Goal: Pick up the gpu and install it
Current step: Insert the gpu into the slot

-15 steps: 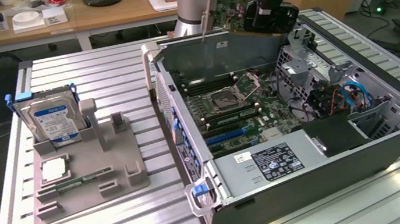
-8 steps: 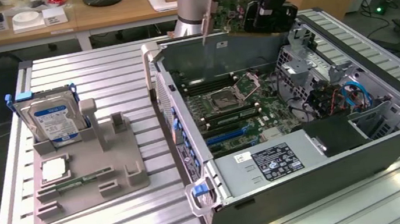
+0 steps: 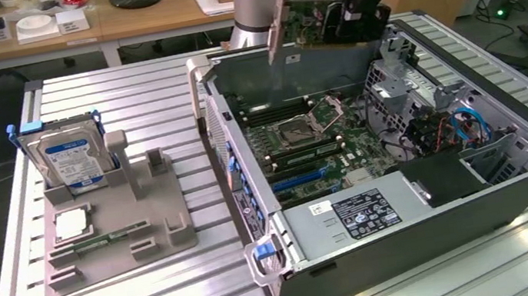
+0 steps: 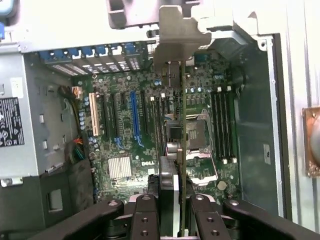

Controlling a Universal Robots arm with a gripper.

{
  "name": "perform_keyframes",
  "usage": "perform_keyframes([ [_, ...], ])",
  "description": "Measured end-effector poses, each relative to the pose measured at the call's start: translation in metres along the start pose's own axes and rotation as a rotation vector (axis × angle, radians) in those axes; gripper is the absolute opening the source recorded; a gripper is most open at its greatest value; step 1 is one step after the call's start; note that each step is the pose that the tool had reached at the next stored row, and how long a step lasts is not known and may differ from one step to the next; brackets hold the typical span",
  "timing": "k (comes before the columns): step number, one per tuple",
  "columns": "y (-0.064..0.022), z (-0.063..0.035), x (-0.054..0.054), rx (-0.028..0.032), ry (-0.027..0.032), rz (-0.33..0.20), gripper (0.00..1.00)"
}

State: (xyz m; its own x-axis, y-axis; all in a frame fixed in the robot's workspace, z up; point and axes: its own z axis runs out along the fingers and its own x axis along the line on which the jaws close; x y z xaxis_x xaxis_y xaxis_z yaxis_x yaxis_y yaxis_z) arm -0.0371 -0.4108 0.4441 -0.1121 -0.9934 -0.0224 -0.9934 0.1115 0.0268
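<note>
Wrist view: gripper [image 4: 173, 216] holds gpu [image 4: 176, 135]; seemingly above motherboard [image 4: 120, 130].

White "DELL" printed on the motherboard [image 4: 125, 130] beside the finned heatsink [image 4: 120, 167]; print on power supply sticker [image 3: 365, 214] and hard drive label [image 3: 71, 163] too small to read.

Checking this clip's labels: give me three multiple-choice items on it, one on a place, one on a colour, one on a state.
1. Where is the gpu? A. in the grey holder B. over the open case C. on the table
2. The hard drive label is: A. blue and white B. red C. yellow
3. The gripper is: A. open B. shut on the hard drive C. shut on the gpu
Key: B, the gpu hangs above the motherboard; A, the exterior view shows it; C, its fingers clamp the gpu.
</note>
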Motion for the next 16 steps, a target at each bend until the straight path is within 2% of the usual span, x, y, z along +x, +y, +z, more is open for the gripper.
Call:
perform_keyframes([
  [16,0.0,0.0005,0.0007,-0.0051,0.0061,-0.223,0.28],
])
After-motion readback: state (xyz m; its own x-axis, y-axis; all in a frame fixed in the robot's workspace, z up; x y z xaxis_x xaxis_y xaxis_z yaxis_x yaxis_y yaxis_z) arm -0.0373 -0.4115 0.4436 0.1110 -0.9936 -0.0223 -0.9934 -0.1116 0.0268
